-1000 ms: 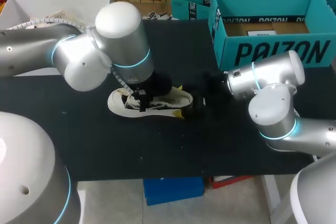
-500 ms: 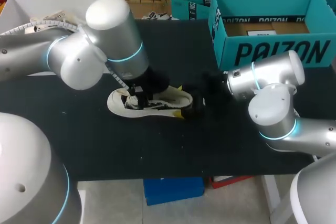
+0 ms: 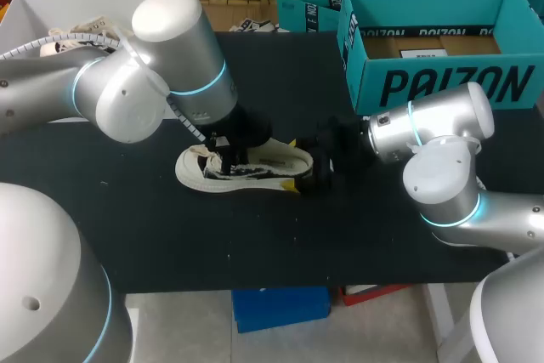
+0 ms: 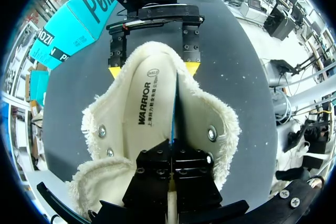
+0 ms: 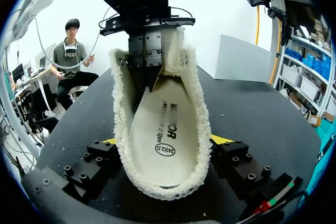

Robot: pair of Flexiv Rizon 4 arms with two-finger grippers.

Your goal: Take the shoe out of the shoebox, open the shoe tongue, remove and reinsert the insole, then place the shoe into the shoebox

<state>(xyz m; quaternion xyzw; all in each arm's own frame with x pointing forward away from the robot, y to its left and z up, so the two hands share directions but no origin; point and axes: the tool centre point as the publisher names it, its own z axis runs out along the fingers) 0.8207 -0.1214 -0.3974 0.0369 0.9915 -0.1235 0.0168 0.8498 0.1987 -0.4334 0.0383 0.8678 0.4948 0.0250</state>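
1. Your shoe (image 3: 255,167) rests on the black counter (image 3: 255,244), outside the shoebox (image 3: 442,82). The teal shoebox stands open, well apart from the shoe, beyond the end that your right arm reaches.
2. Your right hand (image 5: 165,141) straddles that end of the shoe. Its yellow-tipped fingers are set fairly wide, one against each fleecy side, so it grips the shoe between them.
3. Your left hand (image 4: 171,148) comes down into the shoe's opening near the opposite end. Its fingers are pinched narrow, closed on the insole (image 4: 149,108), with a thin pale strip showing between them.
4. The insole sits inside the shoe with its printed face showing. One long edge is tipped up, and a blue line runs along that edge toward your left hand's fingers.
5. The shoe's fleecy lining is spread wide around the insole, with metal eyelets showing on both sides of it.
6. Your two hands face each other along the shoe, one at each end.
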